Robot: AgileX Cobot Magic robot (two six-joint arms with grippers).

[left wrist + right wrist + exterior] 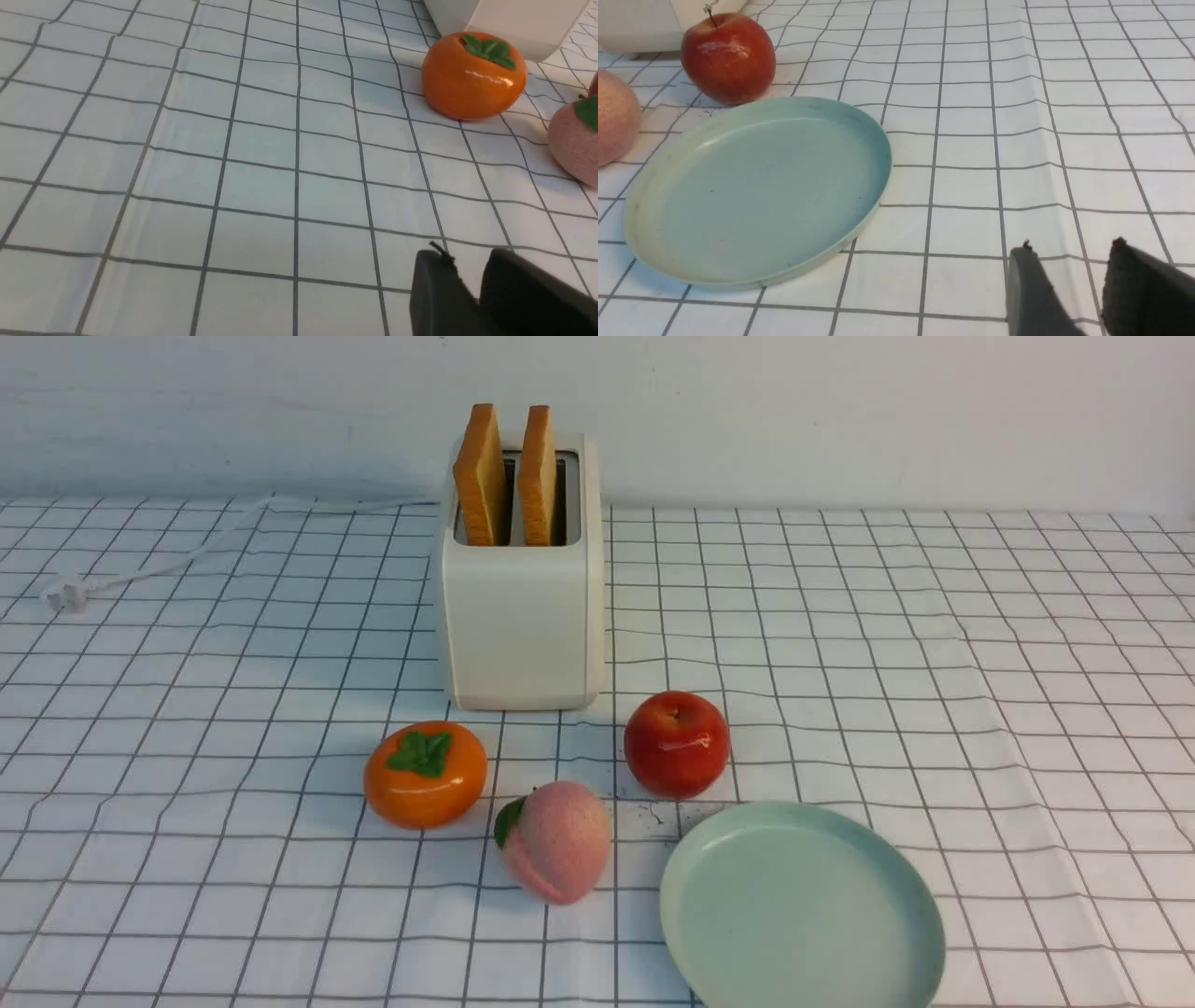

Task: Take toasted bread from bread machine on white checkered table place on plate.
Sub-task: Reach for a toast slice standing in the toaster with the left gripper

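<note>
Only front view gives us toasted bread (481,476): two slices standing in bread machine (523,616) slots, 12 o'clock on white checkered table (934,663); plate (803,905) at 5 o'clock. Wrist views alone show us left gripper (467,261), right gripper (1071,252): both parted, left narrowly, grasping nothing.

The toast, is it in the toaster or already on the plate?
In the bread machine: the left slice and the right slice stand upright in its slots, tops sticking out. The plate holds nothing.
</note>
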